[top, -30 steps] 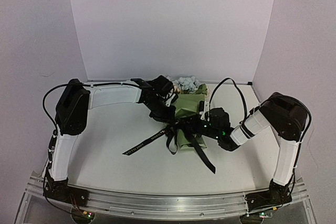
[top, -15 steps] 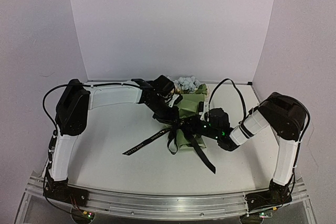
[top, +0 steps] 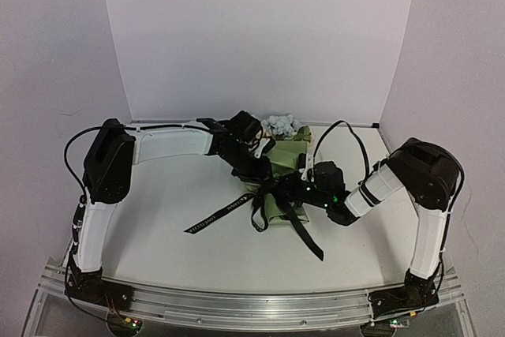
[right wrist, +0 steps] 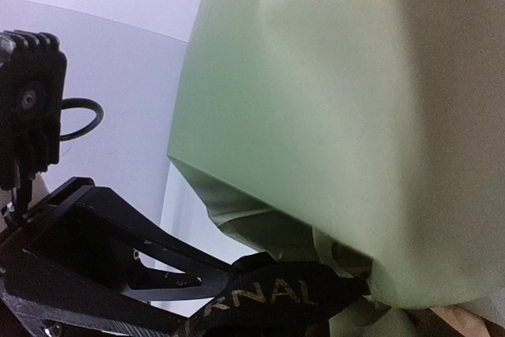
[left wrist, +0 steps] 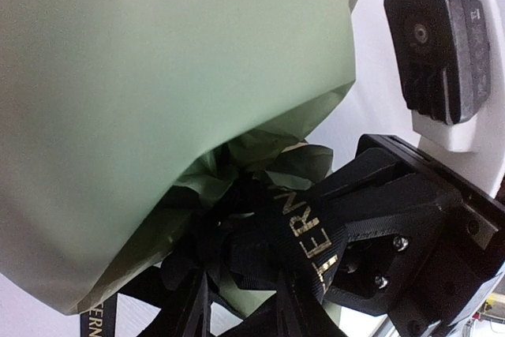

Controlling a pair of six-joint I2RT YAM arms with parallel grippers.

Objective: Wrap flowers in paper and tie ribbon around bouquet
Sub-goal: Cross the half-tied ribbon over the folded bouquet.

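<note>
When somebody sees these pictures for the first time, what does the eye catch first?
First comes the bouquet, a cone of olive-green paper lying at the middle of the table, with pale blue flowers at its far end. Next, the left gripper and the right gripper meet at its narrow part, where the black ribbon goes around it. Two ribbon tails trail on the table toward the near edge.

Cameras: one overhead, two wrist close-ups.
Top view sits high behind the arm bases, looking down and forward over the whole table (top: 158, 234). Wrist views sit hard against the paper (left wrist: 158, 100), facing each other across it. Both share the paper and ribbon (left wrist: 304, 230). The left view shows the right camera (left wrist: 438, 45), the right view the left camera (right wrist: 31, 108).
</note>
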